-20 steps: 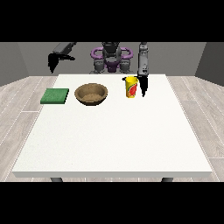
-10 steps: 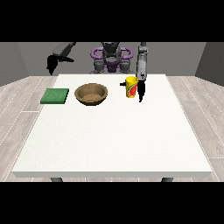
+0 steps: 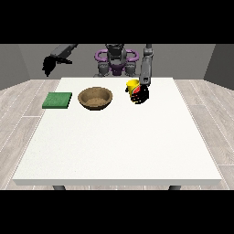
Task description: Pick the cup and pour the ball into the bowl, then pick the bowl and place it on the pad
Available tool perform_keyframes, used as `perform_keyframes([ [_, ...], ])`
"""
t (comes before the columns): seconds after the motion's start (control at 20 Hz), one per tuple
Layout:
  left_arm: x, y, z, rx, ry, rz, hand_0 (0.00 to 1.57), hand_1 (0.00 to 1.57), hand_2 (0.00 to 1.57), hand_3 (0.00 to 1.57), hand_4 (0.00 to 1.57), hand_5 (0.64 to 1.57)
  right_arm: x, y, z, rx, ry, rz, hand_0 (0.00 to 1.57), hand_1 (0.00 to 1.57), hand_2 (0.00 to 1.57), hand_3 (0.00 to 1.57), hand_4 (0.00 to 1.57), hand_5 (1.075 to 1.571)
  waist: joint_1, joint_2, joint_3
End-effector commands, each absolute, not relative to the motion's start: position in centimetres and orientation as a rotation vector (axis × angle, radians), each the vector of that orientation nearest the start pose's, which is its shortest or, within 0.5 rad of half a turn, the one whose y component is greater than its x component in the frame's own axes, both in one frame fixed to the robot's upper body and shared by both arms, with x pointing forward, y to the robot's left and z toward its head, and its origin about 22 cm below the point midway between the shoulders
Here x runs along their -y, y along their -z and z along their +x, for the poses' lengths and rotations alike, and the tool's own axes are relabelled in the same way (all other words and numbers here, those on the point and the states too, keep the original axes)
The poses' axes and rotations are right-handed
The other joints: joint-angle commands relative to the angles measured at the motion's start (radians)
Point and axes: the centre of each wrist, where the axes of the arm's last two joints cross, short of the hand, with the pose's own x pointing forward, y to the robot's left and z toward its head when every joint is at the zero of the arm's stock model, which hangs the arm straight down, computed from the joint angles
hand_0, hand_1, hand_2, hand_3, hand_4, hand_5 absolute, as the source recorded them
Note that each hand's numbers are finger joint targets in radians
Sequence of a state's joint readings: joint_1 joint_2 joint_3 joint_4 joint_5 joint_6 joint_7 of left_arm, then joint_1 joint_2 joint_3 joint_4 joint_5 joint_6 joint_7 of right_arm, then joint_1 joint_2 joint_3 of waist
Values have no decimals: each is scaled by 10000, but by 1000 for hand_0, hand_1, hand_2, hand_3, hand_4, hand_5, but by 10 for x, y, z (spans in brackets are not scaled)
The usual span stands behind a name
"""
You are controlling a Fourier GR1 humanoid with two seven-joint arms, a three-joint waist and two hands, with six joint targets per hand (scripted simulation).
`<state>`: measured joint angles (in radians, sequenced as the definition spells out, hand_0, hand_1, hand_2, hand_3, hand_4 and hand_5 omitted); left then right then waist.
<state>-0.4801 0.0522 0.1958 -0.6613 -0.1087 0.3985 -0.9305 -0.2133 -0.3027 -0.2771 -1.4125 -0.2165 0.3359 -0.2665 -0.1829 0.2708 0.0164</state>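
Note:
A yellow cup [image 3: 131, 86] with a red patch stands on the white table [image 3: 119, 141] at the back, right of centre. The hand at the view's right [image 3: 142, 94] is against the cup's right side, its black fingers curled round it. No ball shows; the cup's inside is hidden. A brown bowl [image 3: 95, 98] sits left of the cup. Further left a green pad [image 3: 57, 100] lies flat near the table's left edge. The hand at the view's left [image 3: 47, 66] hangs in the air beyond the table's back left corner, fingers relaxed, holding nothing.
The robot's torso [image 3: 115, 61] stands behind the table's far edge. The table's front half stretches wide and white towards the camera. Grey plank floor surrounds the table.
The hand at the view's right has moved left from beside the cup onto it and its fingers have closed round it. The other hand has barely moved.

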Motion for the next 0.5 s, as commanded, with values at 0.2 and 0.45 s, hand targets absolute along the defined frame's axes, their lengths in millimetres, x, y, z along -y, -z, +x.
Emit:
perform_keyframes([
  [0.2,-239,82,328,17913,3731,5922,1353,1353,1571,1571,1551,1306,369,-21,272,17003,-548,182,0,0,0,0,0,1570,852,-2571,-139],
  [0.45,-311,3,375,16939,5619,8684,1450,1450,1571,1571,1571,1291,380,-2,263,16715,-164,29,0,0,0,0,0,1569,1018,-2860,-121],
])
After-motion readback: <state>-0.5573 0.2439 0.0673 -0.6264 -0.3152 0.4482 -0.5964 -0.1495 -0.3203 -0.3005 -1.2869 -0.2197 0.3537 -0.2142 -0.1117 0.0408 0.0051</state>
